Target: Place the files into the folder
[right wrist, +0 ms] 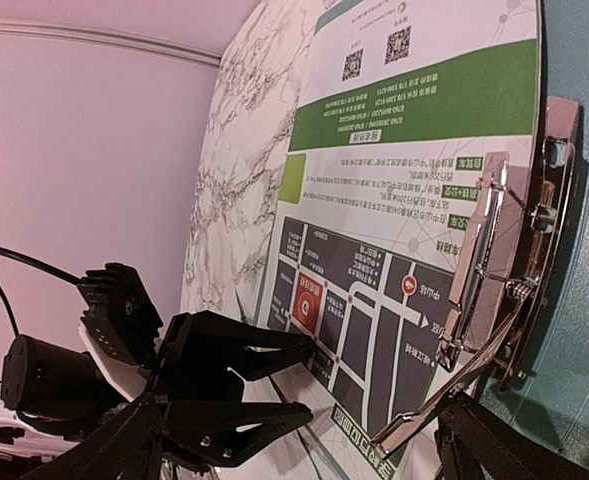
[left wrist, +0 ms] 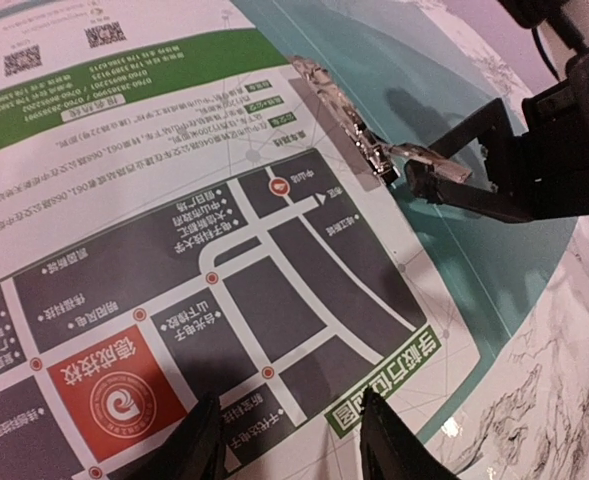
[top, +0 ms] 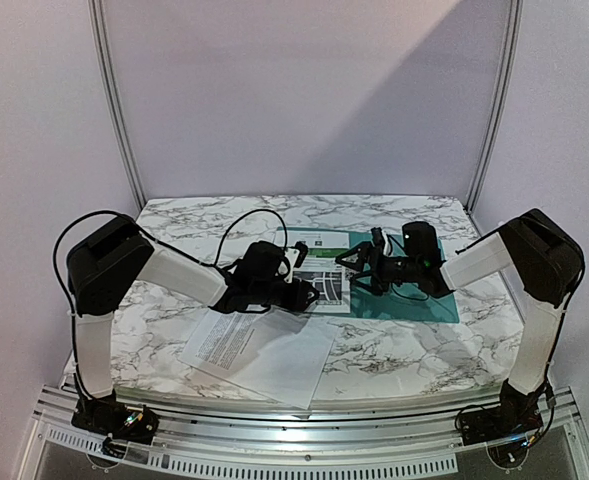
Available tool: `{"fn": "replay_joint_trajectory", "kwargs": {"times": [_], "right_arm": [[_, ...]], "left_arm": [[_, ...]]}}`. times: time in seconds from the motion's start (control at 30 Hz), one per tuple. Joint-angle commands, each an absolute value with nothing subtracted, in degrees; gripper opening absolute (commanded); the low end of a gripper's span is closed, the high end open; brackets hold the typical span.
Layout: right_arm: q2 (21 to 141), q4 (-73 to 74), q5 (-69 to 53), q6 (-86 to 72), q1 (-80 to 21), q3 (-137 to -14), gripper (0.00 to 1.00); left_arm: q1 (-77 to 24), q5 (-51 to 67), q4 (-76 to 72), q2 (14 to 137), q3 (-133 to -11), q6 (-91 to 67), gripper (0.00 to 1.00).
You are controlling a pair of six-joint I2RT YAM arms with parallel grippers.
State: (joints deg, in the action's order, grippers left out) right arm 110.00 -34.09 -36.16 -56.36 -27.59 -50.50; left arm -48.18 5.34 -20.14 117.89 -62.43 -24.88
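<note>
The teal folder [top: 424,300] lies open on the marble table, right of centre. The file with the green header and map [top: 326,262] lies on its left part, its edge beside the metal clip [left wrist: 339,110]. My left gripper [left wrist: 294,440] stands open over the map file's near corner; I cannot tell if its tips touch the paper. My right gripper [top: 352,262] is open wide. One of its fingers [left wrist: 464,190] is at the clip's lever [right wrist: 444,400], which is raised. The white text file [top: 264,350] lies apart at the table's front.
The white file overhangs the table's front edge [top: 304,405]. White walls and two metal posts close off the back. The left arm's cable loops above the folder's left side.
</note>
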Motion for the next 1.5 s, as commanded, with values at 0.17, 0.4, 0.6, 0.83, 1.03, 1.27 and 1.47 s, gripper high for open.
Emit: {"fn": "replay_joint_trajectory", "kwargs": {"times": [0.17,0.4,0.6,0.83,1.03,1.27,1.47], "right_arm": [[109.15,-32.96,-36.02,-55.32,-26.06,-53.76,0.95],[110.07,-31.51,-35.97,-54.48,-25.34,-56.57,0.95],[111.67,-28.48,-36.53,-51.91,-24.25,-60.47,0.95],[112.4,-23.74,-39.75,-47.67,-23.54,-65.8,0.95],[109.19,-19.63,-44.12,-41.45,-23.25,-66.51,0.95],[101.9,-13.12,-44.64,-35.19,-22.64,-65.05,0.96],[95.22,-7.35,-35.68,-30.47,-21.68,-59.45,0.97]], "left_arm": [[-49.3,5.49,-18.51,120.0,-63.17,-24.33,0.46],[-49.31,4.78,-17.18,119.99,-63.82,-22.81,0.46],[-49.31,0.86,-12.25,118.71,-65.61,-18.04,0.46],[-49.3,-1.63,-7.47,116.21,-70.23,-13.64,0.49],[-49.22,-0.88,-2.82,116.51,-76.55,-9.56,0.55],[-49.13,1.72,3.17,119.04,-84.55,-4.62,0.57],[-49.05,4.11,7.07,124.15,-93.6,-1.25,0.56]]}}
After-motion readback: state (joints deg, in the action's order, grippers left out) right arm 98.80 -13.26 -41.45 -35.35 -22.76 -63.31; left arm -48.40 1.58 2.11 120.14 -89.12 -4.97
